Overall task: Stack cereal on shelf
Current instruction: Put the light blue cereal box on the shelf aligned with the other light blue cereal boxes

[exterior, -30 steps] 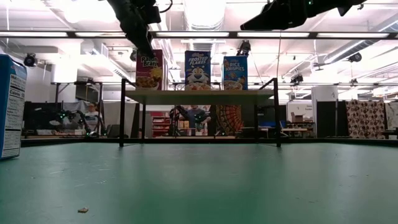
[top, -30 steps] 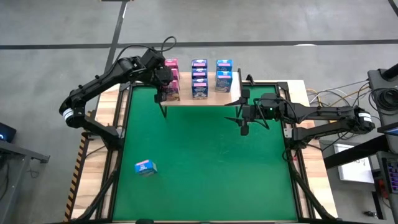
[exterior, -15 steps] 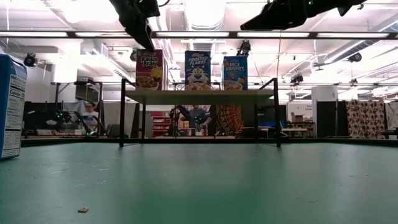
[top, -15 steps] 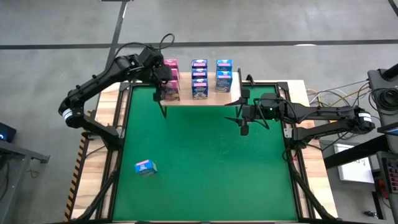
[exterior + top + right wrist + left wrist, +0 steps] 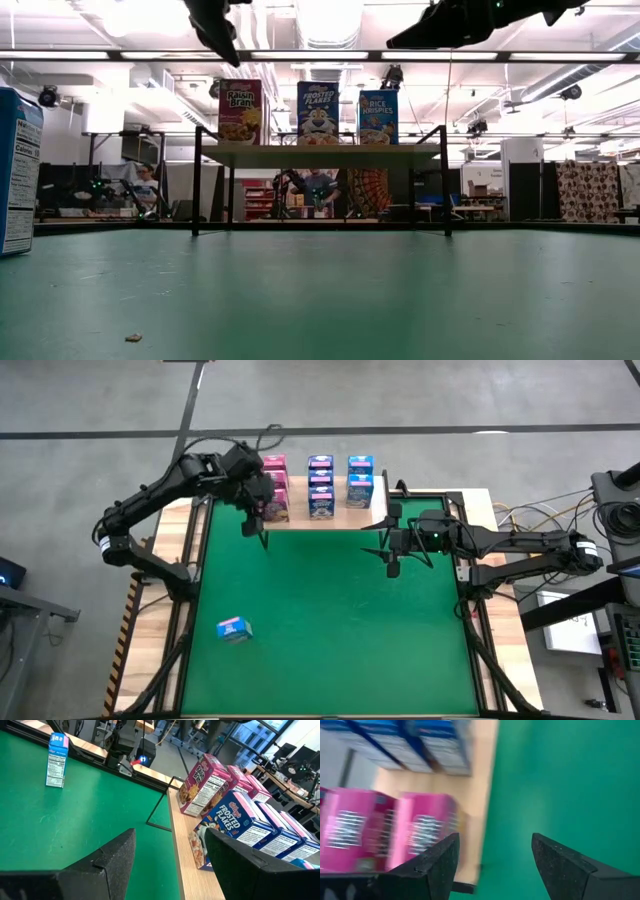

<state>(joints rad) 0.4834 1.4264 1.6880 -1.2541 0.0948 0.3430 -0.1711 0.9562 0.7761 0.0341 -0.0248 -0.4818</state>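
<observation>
lone box: one blue cereal box (image 5: 233, 628) stands upright by itself on the green mat (image 5: 330, 620), well apart from both grippers, on the left arm's side and nearest the front edge. In the low view it's the tall blue slab (image 5: 19, 170) right at the edge of the shot.

left gripper: the left gripper (image 5: 254, 526) hangs above the mat just off the shelf's front corner, fingers apart, nothing between them. Its wrist view shows the two dark fingers (image 5: 434, 865) spread with green mat in the gap.

pink boxes: the pink cereal boxes (image 5: 275, 487) sit on the shelf (image 5: 372, 515) just beside the left gripper, not touching it. The wrist shot is pretty blurry so I can't say how many are in that row, looks like three from above.

right gripper: the right gripper (image 5: 392, 557) hovers over the mat by the shelf's other front corner, fingers spread, empty.

blue boxes: two rows of blue boxes (image 5: 321, 487) fill the middle and the right-arm end of the shelf, upright, just beyond the right gripper.

background: a person (image 5: 148, 187) sits way off behind the table.
</observation>
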